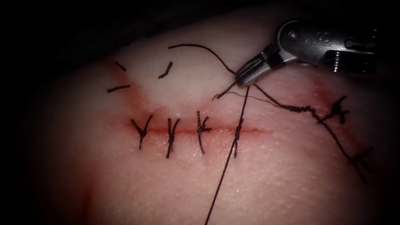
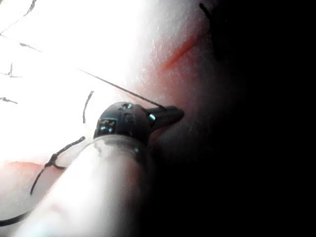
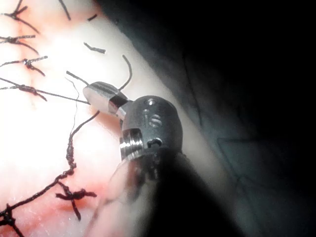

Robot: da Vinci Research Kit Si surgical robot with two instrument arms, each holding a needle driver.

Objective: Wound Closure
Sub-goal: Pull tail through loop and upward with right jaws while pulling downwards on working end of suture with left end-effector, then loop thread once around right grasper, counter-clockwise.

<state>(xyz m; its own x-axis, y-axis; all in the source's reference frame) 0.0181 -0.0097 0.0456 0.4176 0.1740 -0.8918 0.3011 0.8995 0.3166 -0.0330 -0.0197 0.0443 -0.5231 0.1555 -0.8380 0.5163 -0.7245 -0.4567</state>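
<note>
We are seeing the right tool (image 1: pixel 243 80) clenching the thread (image 1: pixel 227 160) above the tissue's (image 1: pixel 125 183) stitched cut (image 1: pixel 221 130).

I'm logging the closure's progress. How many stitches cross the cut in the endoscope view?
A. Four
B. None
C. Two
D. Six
A: four dark stitches sit side by side across the cut; the thread runs from the rightmost one up to the right end effector, shut on it above the cut.
</note>
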